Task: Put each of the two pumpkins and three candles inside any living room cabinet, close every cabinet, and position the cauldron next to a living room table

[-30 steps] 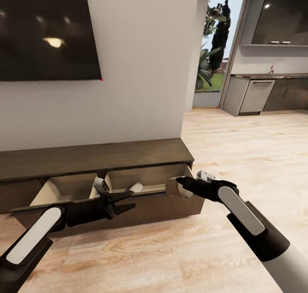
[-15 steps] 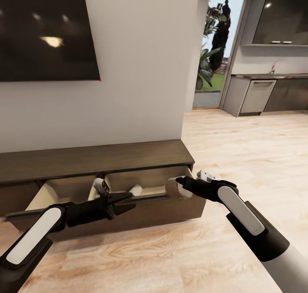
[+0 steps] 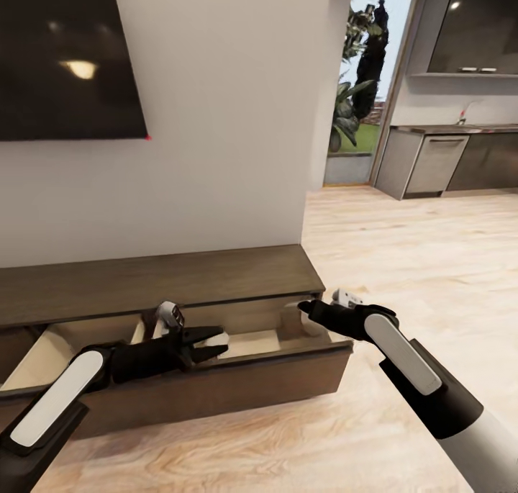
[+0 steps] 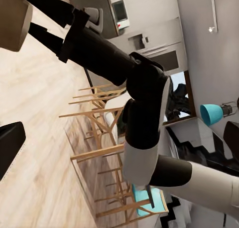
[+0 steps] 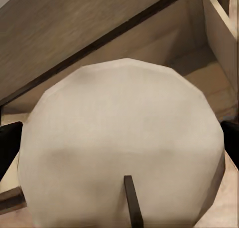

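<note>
The long dark-brown cabinet (image 3: 144, 281) stands against the white wall with its wide drawer (image 3: 252, 378) pulled out, pale inside. My right gripper (image 3: 306, 309) hangs over the drawer's right end. In the right wrist view it is shut on a cream candle (image 5: 119, 153) whose wick points toward the camera. The left wrist view catches that same candle (image 4: 10, 13) between the right fingers. My left gripper (image 3: 216, 340) hovers open over the drawer's front edge. Another pale candle (image 3: 218, 347) lies in the drawer, seen between those open fingers.
A dark TV (image 3: 65, 54) hangs above the cabinet. To the right are wooden floor (image 3: 432, 263), a doorway with plants (image 3: 363, 83) and grey kitchen cupboards (image 3: 439, 162). Wooden dining chairs (image 4: 99, 118) appear behind my right arm.
The whole view has shifted, so the TV and cabinet slid left. Relative to the drawer, my right gripper with the candle now sits further in from the right end. The left gripper stays open.
</note>
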You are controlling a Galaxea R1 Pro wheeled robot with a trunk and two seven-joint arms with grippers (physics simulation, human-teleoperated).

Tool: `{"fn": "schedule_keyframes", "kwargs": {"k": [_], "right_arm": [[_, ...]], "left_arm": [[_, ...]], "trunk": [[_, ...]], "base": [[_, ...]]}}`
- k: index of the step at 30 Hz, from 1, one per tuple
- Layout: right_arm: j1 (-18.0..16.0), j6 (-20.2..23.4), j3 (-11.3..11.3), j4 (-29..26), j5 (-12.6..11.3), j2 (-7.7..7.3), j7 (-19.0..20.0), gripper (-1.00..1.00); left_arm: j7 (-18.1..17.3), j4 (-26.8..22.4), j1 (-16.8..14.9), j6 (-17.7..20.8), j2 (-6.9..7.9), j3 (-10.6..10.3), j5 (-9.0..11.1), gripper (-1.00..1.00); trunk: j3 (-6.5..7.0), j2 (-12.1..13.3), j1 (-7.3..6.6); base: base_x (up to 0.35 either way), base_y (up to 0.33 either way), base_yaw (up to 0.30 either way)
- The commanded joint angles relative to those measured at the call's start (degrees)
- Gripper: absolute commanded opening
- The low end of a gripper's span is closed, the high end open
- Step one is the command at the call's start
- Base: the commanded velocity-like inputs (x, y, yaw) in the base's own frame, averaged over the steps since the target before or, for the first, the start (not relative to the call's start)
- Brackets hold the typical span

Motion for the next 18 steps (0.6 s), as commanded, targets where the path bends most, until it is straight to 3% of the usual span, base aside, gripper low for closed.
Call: {"fn": "schedule_keyframes", "kwargs": {"k": [1, 5, 9, 12, 13, 15, 16, 18], "right_arm": [[-0.1, -0.1, 0.1, 0.1, -0.4, -0.03, -0.4, -1.00], [-0.1, -0.1, 0.2, 1.0, -0.3, 0.05, -0.6, -1.00], [-0.1, -0.3, 0.5, 3.0, -0.3, 0.15, -0.7, -1.00], [-0.1, -0.5, 0.5, 8.2, -0.2, 0.54, -0.6, -1.00], [-0.2, -0.5, 0.5, 10.4, -0.2, 1.17, -0.5, -1.00], [-0.3, -0.3, 0.5, 14.6, 0.4, 3.83, -0.4, -1.00], [-0.5, -0.1, 0.5, 15.8, 1.3, 5.66, -0.4, -1.00], [-0.6, 0.1, 0.4, 16.9, 3.0, 7.56, -0.4, -1.00]], "left_arm": [[-0.4, 0.0, 0.0, 0.0, 0.04, -0.1, -0.4, 1.00], [-0.3, 0.0, 0.1, 0.0, 0.04, -0.1, -0.4, 1.00], [-0.3, 0.0, 0.4, 0.0, 0.34, 0.3, -0.4, 1.00], [-0.3, 0.1, 0.7, -0.1, 2.91, 0.7, -0.1, 1.00], [-0.3, 0.1, 0.7, -0.1, 3.42, 0.7, 0.0, 1.00], [-0.4, 0.1, 0.7, -0.2, 4.04, 0.8, 0.2, 1.00], [-0.4, 0.1, 0.7, -0.2, 4.18, 0.8, 0.2, 1.00], [-0.4, 0.1, 0.7, -0.2, 4.27, 0.8, 0.1, 1.00]], "trunk": [[-0.05, 0.0, 0.02], [-0.05, 0.0, 0.02], [-0.05, 0.0, 0.02], [-0.05, 0.0, 0.02], [-0.05, 0.0, 0.02], [-0.05, 0.0, 0.02], [-0.05, 0.0, 0.02], [-0.05, 0.0, 0.02]], "base": [[0.316, -0.134, 0.000], [0.297, -0.123, 0.000], [0.074, -0.029, 0.000], [0.012, -0.005, 0.000], [0.004, -0.002, 0.000], [0.002, -0.001, 0.000], [0.000, 0.000, 0.000], [0.000, 0.000, 0.000]]}}
